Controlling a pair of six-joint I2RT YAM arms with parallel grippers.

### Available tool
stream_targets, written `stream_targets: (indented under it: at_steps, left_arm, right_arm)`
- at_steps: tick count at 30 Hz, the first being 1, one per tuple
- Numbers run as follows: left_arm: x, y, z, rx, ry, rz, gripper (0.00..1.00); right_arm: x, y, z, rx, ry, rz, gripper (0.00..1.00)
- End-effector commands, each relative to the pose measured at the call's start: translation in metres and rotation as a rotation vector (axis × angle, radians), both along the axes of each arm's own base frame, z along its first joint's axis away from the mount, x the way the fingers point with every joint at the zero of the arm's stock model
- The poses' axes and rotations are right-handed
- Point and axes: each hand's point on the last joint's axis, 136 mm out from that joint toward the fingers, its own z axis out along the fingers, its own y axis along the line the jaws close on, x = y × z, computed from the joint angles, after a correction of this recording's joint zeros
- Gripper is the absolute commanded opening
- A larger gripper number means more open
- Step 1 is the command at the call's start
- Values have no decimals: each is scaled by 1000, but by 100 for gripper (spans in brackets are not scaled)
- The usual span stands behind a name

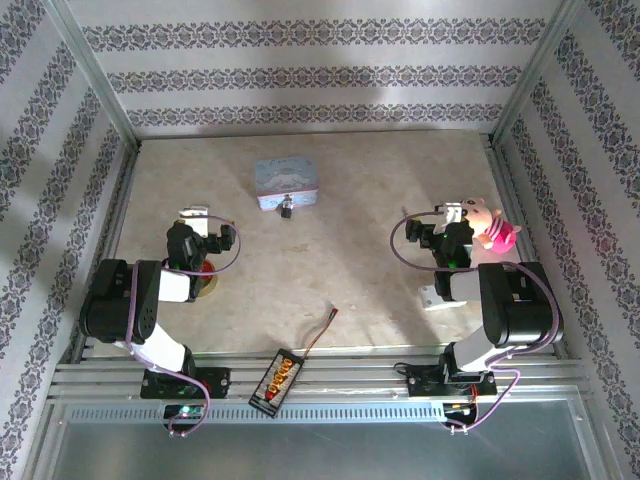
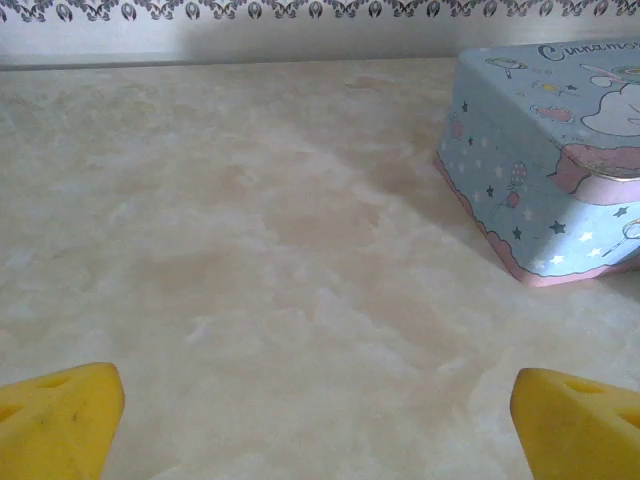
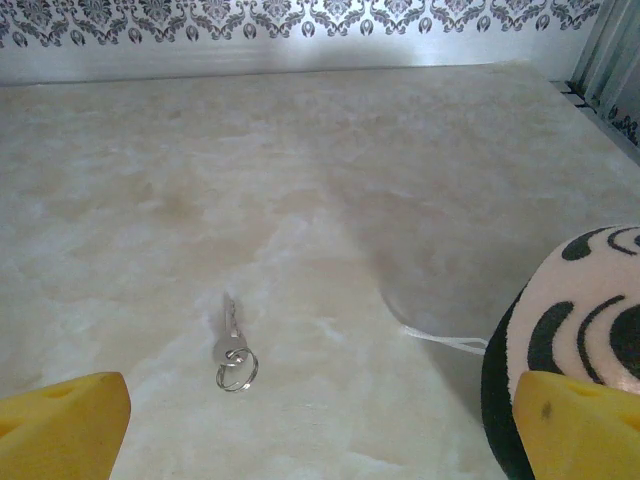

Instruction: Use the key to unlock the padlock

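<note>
Grey padlock (image 1: 287, 209) barely resolves beside tin (image 1: 287, 182); key (image 3: 232, 350) lies ahead of released right tool (image 3: 320, 425); left tool (image 2: 320, 420) released too.

The key (image 3: 230, 342) is shiny metal, the table (image 3: 150, 200) matt and marbled, the tin (image 2: 530, 180) smoothly printed.
</note>
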Motion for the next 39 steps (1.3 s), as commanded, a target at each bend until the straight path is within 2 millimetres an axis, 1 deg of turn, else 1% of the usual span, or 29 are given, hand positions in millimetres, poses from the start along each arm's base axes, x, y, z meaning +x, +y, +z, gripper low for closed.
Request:
stream_targets:
  at_steps: [1, 32, 36, 39]
  left_arm:
    - [1, 2, 1, 0, 4, -4, 99]
    - [2, 2, -1, 1, 10, -3, 99]
    - [1, 2, 0, -2, 7, -3, 99]
    - [1, 10, 4, -5, 3, 48, 99]
  right_arm:
    - [5, 1, 14, -8, -40, -4, 98]
    - [5, -1, 15, -8, -35, -14, 98]
    - [6, -5, 21, -7, -30, -42, 98]
    - [7, -8, 26, -9, -6, -55, 98]
